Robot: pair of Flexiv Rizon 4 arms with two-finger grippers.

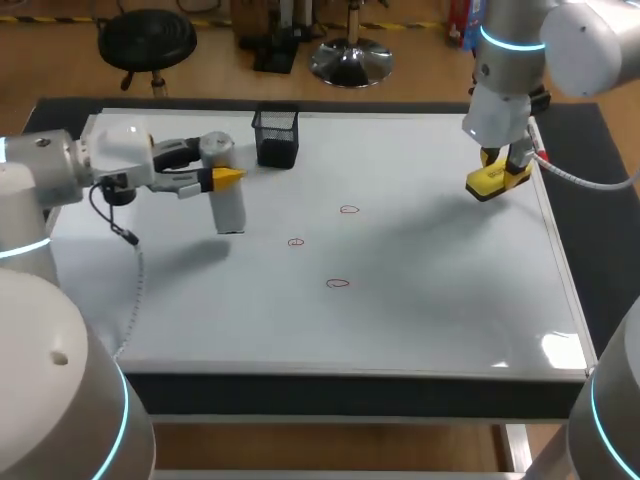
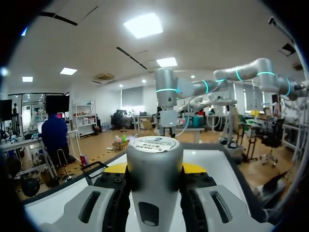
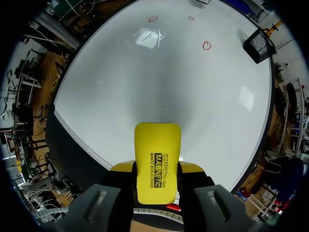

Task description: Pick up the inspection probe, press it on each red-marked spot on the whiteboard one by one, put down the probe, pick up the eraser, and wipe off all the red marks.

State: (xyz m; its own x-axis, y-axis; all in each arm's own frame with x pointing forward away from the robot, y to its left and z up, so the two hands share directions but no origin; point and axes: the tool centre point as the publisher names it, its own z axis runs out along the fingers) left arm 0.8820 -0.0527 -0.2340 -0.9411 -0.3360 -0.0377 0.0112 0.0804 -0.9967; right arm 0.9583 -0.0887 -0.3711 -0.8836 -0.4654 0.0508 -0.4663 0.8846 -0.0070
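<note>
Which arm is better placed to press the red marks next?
Left. The fingers of the left gripper are shut on the probe, upright near the red marks. The right gripper holds the eraser, farther away, for wiping later.

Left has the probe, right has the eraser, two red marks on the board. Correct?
No: the head view shows three red marks, not two. The left gripper does hold the probe, the right gripper the eraser.

The mesh holder and the probe near it block passage; right of the holder the whiteboard lies open.
</note>
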